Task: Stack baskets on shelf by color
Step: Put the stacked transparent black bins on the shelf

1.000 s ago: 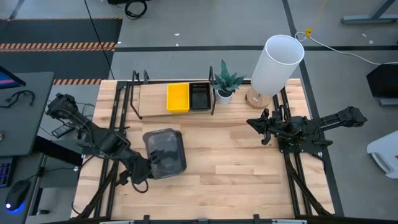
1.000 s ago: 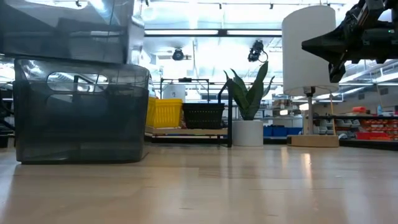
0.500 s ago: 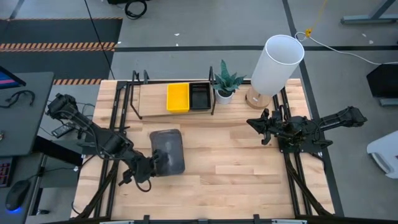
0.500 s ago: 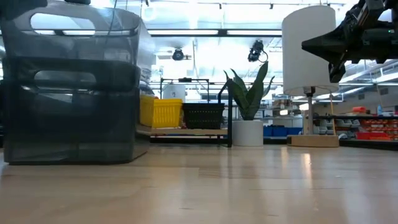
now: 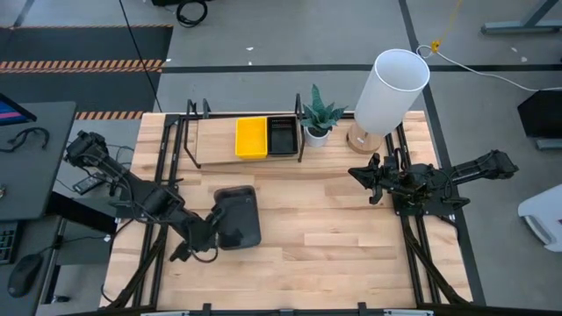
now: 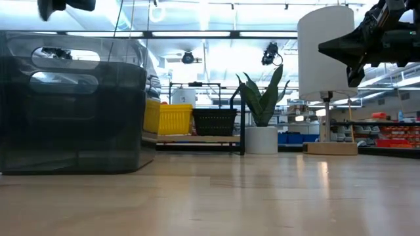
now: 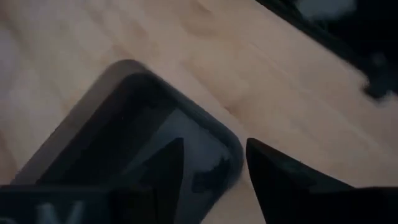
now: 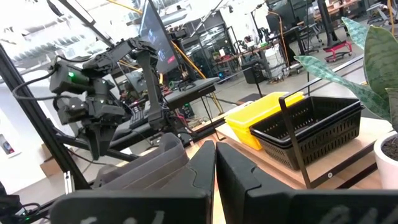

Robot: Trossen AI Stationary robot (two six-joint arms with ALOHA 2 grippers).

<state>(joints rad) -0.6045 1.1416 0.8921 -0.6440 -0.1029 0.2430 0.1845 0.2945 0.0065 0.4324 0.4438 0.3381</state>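
Two nested smoky translucent grey baskets (image 5: 238, 217), round-cornered; left gripper (image 5: 213, 226) jaws astride their rims.

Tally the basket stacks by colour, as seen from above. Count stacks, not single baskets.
Yellow stack, on the shelf: 1
Black stack, on the shelf next to the yellow one: 1
Dark grey stack, on the table: 1
Total: 3 stacks. The dark grey stack holds two baskets.
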